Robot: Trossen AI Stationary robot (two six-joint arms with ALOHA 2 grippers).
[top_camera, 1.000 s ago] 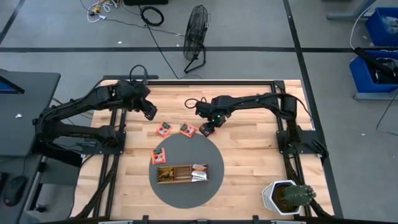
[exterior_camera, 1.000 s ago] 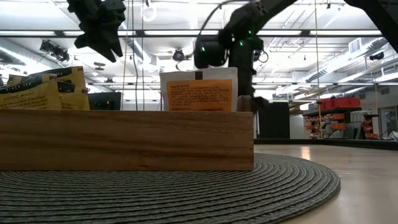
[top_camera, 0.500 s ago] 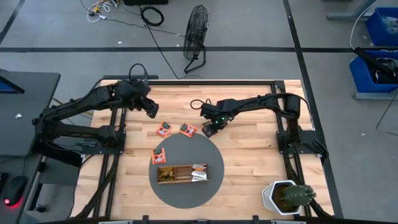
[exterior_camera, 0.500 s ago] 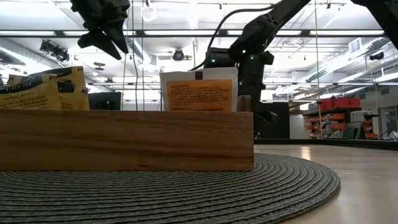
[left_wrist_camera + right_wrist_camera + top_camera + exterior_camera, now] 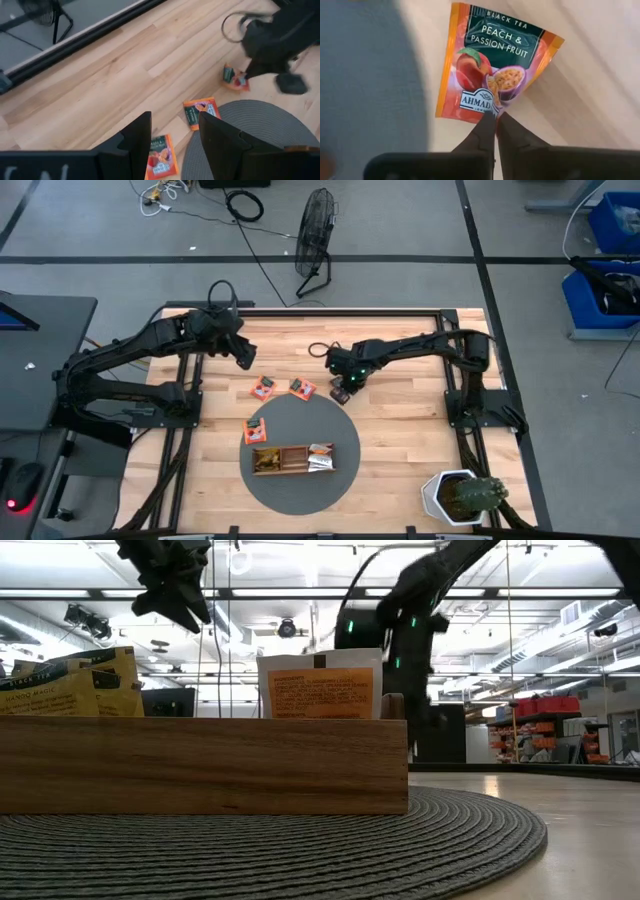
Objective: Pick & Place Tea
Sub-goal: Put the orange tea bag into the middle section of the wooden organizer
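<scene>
On the near part of the table, a wooden tray (image 5: 293, 460) sits on a round grey mat (image 5: 345, 432), holding yellow sachets at its left end and a pale, orange-labelled one (image 5: 320, 687) at its right; an exact count inside it cannot be made. One more orange sachet (image 5: 257, 431) lies flat on the mat, just beyond the tray's left end. Farther off, three orange sachets lie on bare wood along the mat's far edge: two side by side (image 5: 262, 388) (image 5: 301, 388) and a third, peach-and-passion-fruit sachet (image 5: 492, 67) to their right. The right gripper (image 5: 495, 120) stands over this third one, its fingers pressed together on the sachet's edge. Doing this step well probably means checking that the thin paper is truly pinched, then lifting straight up slowly so it neither slips nor drags, before carrying it toward the left gripper. Farthest left, the left gripper (image 5: 172, 135) waits above the wood, fingers apart and holding nothing.
</scene>
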